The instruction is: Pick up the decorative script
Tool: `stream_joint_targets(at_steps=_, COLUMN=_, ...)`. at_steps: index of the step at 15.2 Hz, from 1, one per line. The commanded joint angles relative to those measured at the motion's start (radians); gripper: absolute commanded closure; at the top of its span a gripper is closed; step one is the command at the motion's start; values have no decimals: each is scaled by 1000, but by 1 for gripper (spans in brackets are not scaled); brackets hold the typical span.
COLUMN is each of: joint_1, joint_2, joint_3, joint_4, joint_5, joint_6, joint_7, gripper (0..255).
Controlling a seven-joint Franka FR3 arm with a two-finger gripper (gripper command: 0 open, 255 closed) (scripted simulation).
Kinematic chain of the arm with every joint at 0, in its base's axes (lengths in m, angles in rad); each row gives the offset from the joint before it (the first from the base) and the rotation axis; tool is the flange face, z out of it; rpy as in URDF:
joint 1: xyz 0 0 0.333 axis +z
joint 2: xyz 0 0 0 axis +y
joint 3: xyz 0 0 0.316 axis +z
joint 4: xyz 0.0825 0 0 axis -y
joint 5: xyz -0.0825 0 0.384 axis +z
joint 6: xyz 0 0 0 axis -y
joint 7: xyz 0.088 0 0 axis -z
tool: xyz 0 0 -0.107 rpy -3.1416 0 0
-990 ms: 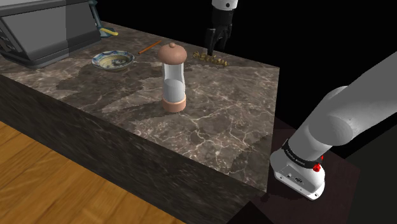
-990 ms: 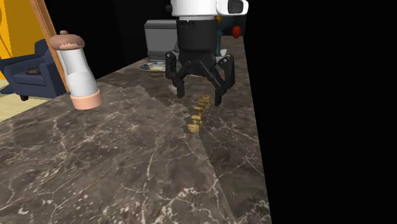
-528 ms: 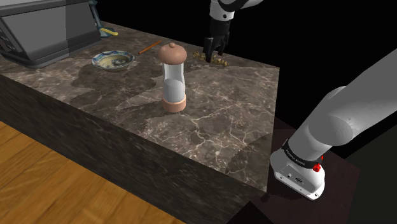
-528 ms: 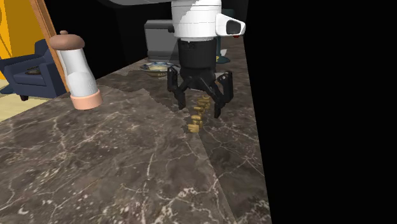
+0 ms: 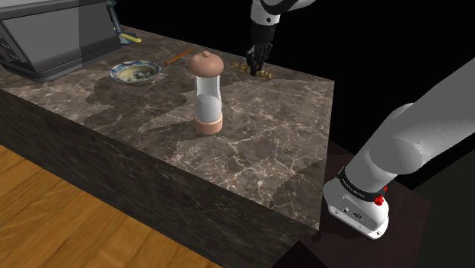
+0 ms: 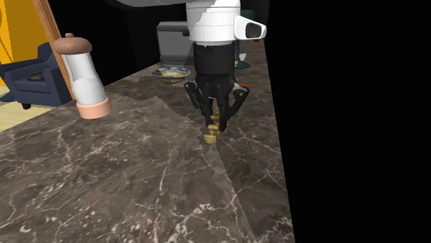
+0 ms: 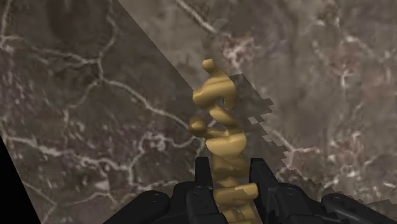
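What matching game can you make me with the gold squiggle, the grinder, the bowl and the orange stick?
Things:
1. gold squiggle
2. grinder
3. bowl
4. orange stick

Places or states:
A. stands upright on the counter
B. sits nearest the grey appliance
C. clasped in the end effector
D. lies between the bowl and the squiggle

Right pairs: 1-C, 2-A, 3-B, 4-D.

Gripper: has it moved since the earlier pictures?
Yes. In the second exterior view the gripper came down onto the gold script, its jaws closing on it.
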Motion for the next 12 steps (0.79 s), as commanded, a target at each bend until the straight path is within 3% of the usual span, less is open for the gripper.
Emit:
stream_joint_targets(at_steps=1, joint_1=0, joint_2=0, joint_3=0, joint_4=0, joint_5=0, joint_6=0, joint_7=0, gripper=255)
stream_joint_targets(at_steps=12, joint_1=0, joint_2=-24, joint_3=-1, joint_4=109, joint_5=1, joint_6=-133, joint_7=-2, gripper=255)
